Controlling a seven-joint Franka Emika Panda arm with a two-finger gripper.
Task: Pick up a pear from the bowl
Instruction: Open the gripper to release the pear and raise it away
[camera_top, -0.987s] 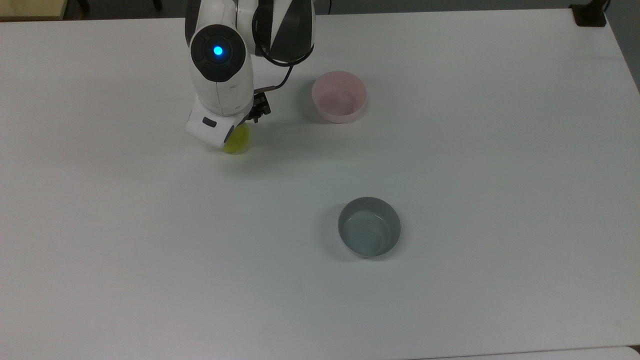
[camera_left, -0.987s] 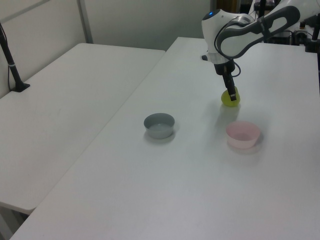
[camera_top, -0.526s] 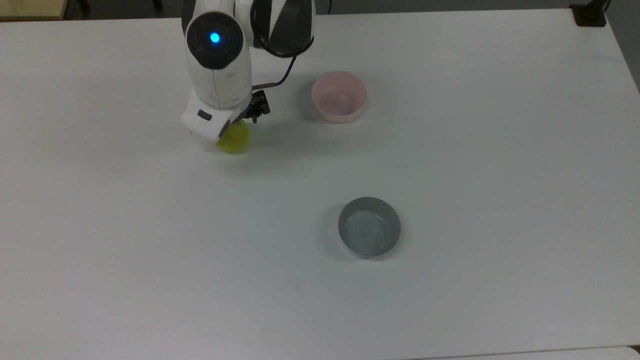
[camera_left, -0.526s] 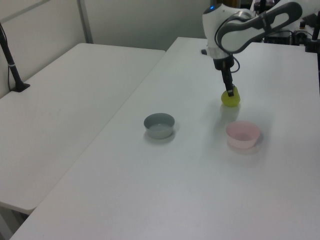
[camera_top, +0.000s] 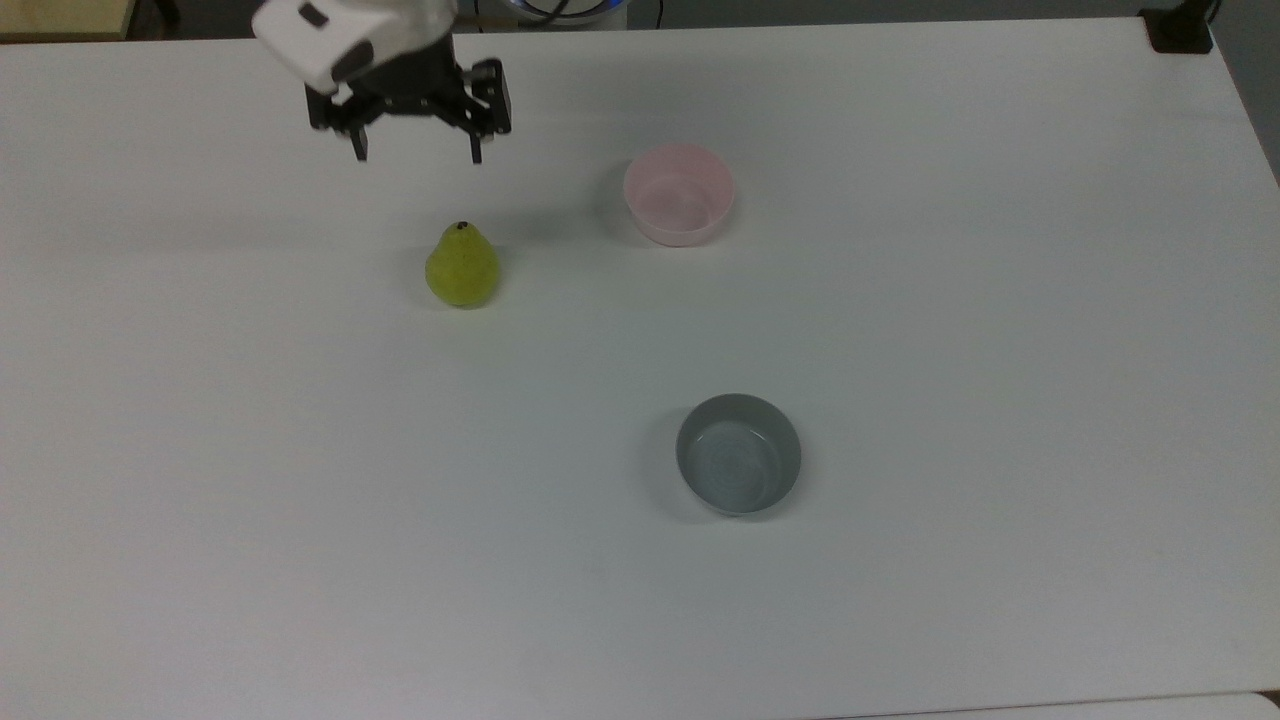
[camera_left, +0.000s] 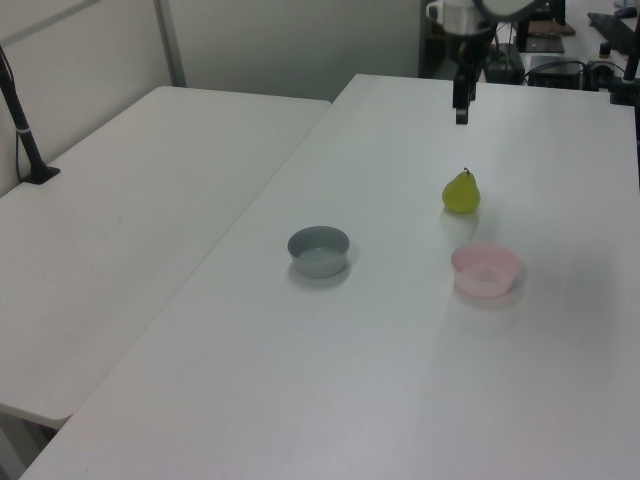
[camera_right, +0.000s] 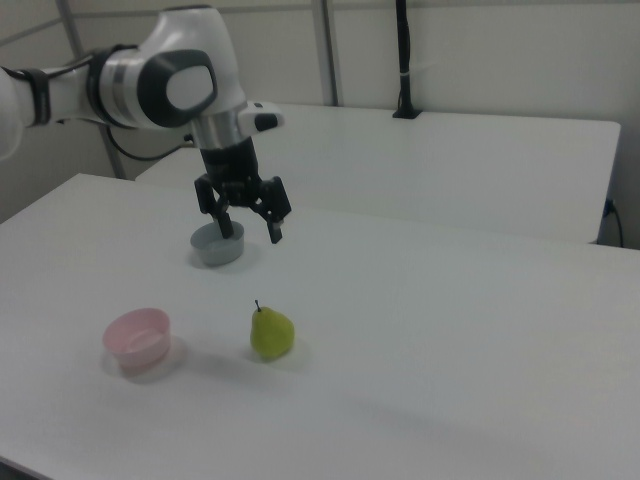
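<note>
Gripper hangs open, fingers down, above upright pear.

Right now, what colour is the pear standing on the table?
Yellow-green, with a short dark stem; the pear shows best in the right view.

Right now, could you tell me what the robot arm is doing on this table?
The arm's gripper hangs in the air with its fingers spread and nothing between them. The pear stands upright on the table, stem up, apart from the gripper. The pink bowl on the top view's right of the pear is empty, and so is the grey bowl standing farther off. Nothing is being held at this moment.
</note>
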